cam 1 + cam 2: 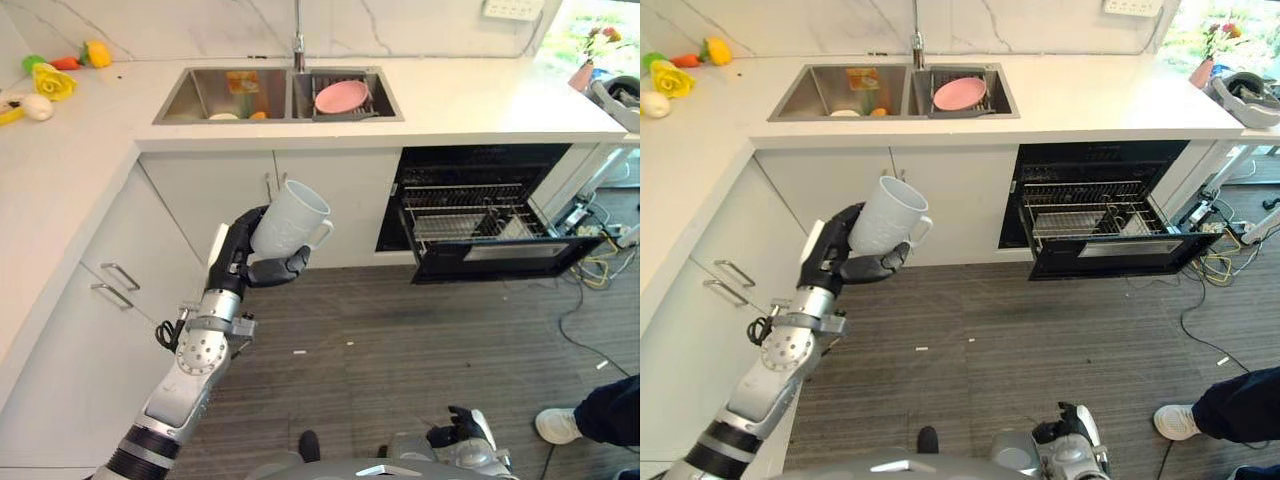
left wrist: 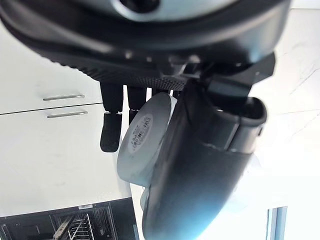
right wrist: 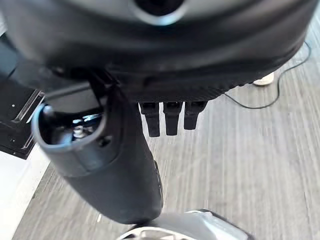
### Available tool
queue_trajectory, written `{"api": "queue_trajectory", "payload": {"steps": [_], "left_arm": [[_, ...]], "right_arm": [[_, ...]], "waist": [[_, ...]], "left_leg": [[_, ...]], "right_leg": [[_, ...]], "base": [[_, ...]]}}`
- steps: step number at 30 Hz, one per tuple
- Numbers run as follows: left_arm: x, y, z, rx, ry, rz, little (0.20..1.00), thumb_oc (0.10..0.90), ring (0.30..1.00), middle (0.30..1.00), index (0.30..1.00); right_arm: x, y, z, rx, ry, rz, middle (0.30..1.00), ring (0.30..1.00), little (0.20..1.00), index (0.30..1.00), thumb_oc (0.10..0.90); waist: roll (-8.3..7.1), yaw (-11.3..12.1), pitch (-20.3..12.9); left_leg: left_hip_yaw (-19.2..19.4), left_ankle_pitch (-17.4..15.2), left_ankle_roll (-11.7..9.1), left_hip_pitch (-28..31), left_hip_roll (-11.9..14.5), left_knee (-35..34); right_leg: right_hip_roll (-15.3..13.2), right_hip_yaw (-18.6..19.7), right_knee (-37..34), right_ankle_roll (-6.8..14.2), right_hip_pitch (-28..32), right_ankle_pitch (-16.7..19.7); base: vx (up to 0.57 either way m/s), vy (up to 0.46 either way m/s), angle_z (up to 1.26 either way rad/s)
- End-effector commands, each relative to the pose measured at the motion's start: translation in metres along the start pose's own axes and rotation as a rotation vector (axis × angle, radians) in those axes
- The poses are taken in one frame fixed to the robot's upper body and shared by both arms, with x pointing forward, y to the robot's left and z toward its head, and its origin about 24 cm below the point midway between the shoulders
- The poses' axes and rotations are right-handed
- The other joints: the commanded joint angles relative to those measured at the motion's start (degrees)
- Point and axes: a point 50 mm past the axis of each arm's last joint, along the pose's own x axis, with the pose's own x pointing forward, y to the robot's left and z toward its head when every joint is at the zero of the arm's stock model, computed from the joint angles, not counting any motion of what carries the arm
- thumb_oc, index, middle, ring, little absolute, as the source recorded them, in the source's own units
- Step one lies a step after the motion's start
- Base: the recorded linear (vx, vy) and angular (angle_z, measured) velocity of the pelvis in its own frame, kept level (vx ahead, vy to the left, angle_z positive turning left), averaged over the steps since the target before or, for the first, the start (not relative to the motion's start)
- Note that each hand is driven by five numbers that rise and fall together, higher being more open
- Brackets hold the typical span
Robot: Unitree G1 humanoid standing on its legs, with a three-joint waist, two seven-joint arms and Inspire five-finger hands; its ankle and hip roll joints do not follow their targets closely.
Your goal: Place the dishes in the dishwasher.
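My left hand [image 1: 240, 262] is shut on a white mug [image 1: 288, 221], held up in front of the white cabinets, mouth tilted up and handle facing right. The left wrist view shows the mug's base [image 2: 142, 140] clamped between thumb and fingers [image 2: 111, 131]. The dishwasher [image 1: 480, 215] stands open under the counter to the right, its wire rack [image 1: 470, 222] pulled out. A pink plate [image 1: 341, 96] lies in the sink's right basin [image 1: 375, 100]. My right hand [image 1: 455, 430] hangs low near the floor, its fingers [image 3: 171, 117] straight and holding nothing.
The sink's left basin [image 1: 190, 95] holds a few small items. Toy fruit and a yellow flower [image 1: 50, 80] lie on the counter's far left. A person's shoe and leg [image 1: 590, 415] stand at the lower right. Cables [image 1: 600, 270] trail on the floor by the dishwasher door.
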Motion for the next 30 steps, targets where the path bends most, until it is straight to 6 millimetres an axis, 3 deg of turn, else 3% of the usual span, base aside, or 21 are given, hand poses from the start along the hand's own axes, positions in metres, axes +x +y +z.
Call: {"api": "queue_trajectory", "payload": {"steps": [1,3,6,9,10,13,16,17,19,24,25,26,27,28,30], "left_arm": [[0.010,0.000,0.062,-0.073,-0.340,0.009,0.300,0.400,0.300,0.300,0.300],[0.010,-0.002,0.059,-0.079,-0.326,0.008,0.300,0.400,0.300,0.300,0.300],[0.010,-0.004,0.058,-0.073,-0.322,0.000,0.300,0.400,0.300,0.300,0.300],[0.011,-0.004,0.059,-0.100,-0.326,0.010,0.300,0.400,0.300,0.300,0.300],[0.011,-0.005,0.059,-0.119,-0.324,0.013,0.300,0.400,0.300,0.300,0.300],[0.011,-0.008,0.059,-0.150,-0.321,0.012,0.300,0.400,0.300,0.300,0.300],[0.010,-0.010,0.056,-0.148,-0.304,0.007,0.300,0.400,0.300,0.300,0.300],[0.010,-0.010,0.054,-0.139,-0.293,0.015,0.300,0.400,0.300,0.300,0.300],[0.009,-0.009,0.052,-0.133,-0.289,0.022,0.300,0.400,0.300,0.300,0.300],[0.011,-0.016,0.056,-0.134,-0.303,-0.014,0.300,0.400,0.300,0.300,0.300],[0.012,-0.020,0.054,-0.101,-0.290,-0.102,0.300,0.400,0.300,0.300,0.300],[0.014,-0.012,0.057,-0.114,-0.314,-0.024,0.300,0.400,0.300,0.300,0.300],[0.016,-0.013,0.059,-0.119,-0.320,-0.030,0.300,0.400,0.300,0.300,0.300],[0.017,-0.004,0.060,-0.085,-0.336,0.023,0.300,0.400,0.300,0.300,0.300],[0.017,0.002,0.060,-0.057,-0.335,0.048,0.300,0.400,0.300,0.300,0.300]], "right_arm": [[0.000,0.004,0.009,-0.034,-0.036,0.001,0.900,0.900,0.900,0.900,0.800],[0.000,0.002,0.004,-0.025,-0.022,-0.009,0.900,0.900,0.900,0.900,0.800],[-0.001,0.003,0.004,-0.024,-0.024,-0.009,0.900,0.900,0.900,0.900,0.800],[0.001,0.000,0.006,-0.042,-0.036,-0.018,0.900,0.900,0.900,0.900,0.800],[0.002,-0.004,0.010,-0.048,-0.049,-0.029,0.900,0.900,0.900,0.900,0.800],[0.004,-0.009,0.014,-0.031,-0.061,-0.053,0.900,0.900,0.900,0.900,0.800],[0.004,-0.011,0.019,-0.027,-0.090,-0.061,0.900,0.900,0.900,0.900,0.800],[0.004,-0.011,0.022,-0.031,-0.108,-0.067,0.900,0.900,0.900,0.900,0.800],[0.004,-0.012,0.027,-0.018,-0.122,-0.071,0.900,0.900,0.900,0.900,0.800],[0.001,-0.004,0.030,0.018,-0.134,-0.044,0.900,0.900,0.900,0.900,0.800],[0.024,-0.105,0.112,0.083,-0.199,-0.287,0.900,0.900,0.900,0.900,0.800],[0.014,-0.045,0.023,0.006,-0.057,-0.115,0.900,0.900,0.900,0.900,0.800],[0.004,-0.025,-0.006,0.018,-0.013,-0.044,0.900,0.900,0.900,0.900,0.800],[0.003,-0.023,-0.013,0.017,0.010,-0.046,0.900,0.900,0.900,0.900,0.800],[0.003,-0.023,-0.015,0.016,0.025,-0.051,0.900,0.900,0.900,0.900,0.800]], "waist": [[0.72,0.11,0.26],[0.48,-0.44,0.28],[-0.76,-0.49,-0.13],[-1.68,0.44,0.16],[-1.85,1.34,0.76],[-2.14,1.88,1.12],[-2.25,3.41,0.70],[-1.49,3.82,0.29],[-1.47,3.97,0.37],[-0.74,2.20,-0.94],[-1.27,4.91,-2.58],[-1.10,3.24,-1.48],[-1.41,2.20,-1.07],[-1.18,1.63,-0.10],[-0.93,2.04,0.45]], "left_leg": [[-0.50,-12.28,-5.42,1.74,4.16,6.24],[-0.55,-13.49,-5.91,2.79,4.36,6.91],[-0.40,-14.28,-7.29,2.28,4.53,10.83],[-1.37,-12.08,-9.58,-1.35,5.35,22.08],[-2.69,-9.71,-10.41,-3.47,5.10,27.12],[-2.99,-9.47,-10.18,-6.34,4.81,25.46],[-4.95,-10.78,-9.52,-9.21,2.38,19.41],[-7.19,-9.48,-9.49,-9.01,1.83,15.19],[-7.95,-9.39,-9.49,-8.41,1.33,15.37],[-6.66,-10.31,-6.56,-3.66,1.30,9.09],[-7.28,-9.82,-6.41,-3.54,1.15,8.93],[-6.21,-9.61,-6.00,-3.06,1.66,8.34],[-4.81,-10.32,-5.54,-2.25,1.94,7.73],[-3.19,-10.69,-5.25,-1.70,2.74,7.19],[-2.53,-10.89,-5.27,-1.47,2.99,7.11]], "right_leg": [[3.85,-1.55,-6.79,-0.98,3.30,8.90],[3.98,-1.82,-8.32,-1.42,2.02,9.38],[5.09,-0.76,-12.56,-2.85,5.59,8.50],[6.53,-0.88,-15.85,-4.91,9.66,7.95],[6.86,-0.74,-17.03,-5.98,11.51,7.44],[6.61,-0.53,-18.81,-5.80,13.10,7.34],[6.69,1.32,-20.58,-4.81,15.00,6.87],[7.25,2.88,-19.57,-4.08,15.38,6.25],[6.77,3.66,-18.28,-3.94,15.18,5.85],[5.92,5.74,-14.45,-1.84,12.38,6.19],[5.76,4.63,-14.55,-1.58,12.90,6.47],[5.77,5.37,-11.13,-1.28,10.77,6.98],[5.53,5.93,-7.81,-0.45,9.03,6.74],[5.58,4.44,-5.72,0.62,6.76,7.58],[5.23,2.28,-5.38,0.85,5.72,7.99]], "base": [[0.19,-0.106,0.08],[0.15,-0.103,0.06],[0.13,-0.161,0.08],[0.11,-0.168,0.16],[0.13,-0.115,-0.09],[0.10,-0.022,-0.23],[0.24,0.057,-0.23],[0.25,0.086,-0.45],[0.14,0.102,-0.60],[0.12,0.135,-0.50],[0.10,0.095,-0.20],[0.08,0.055,-0.15],[-0.06,0.086,0.08],[-0.04,0.043,0.10],[-0.06,0.047,-0.80]]}}
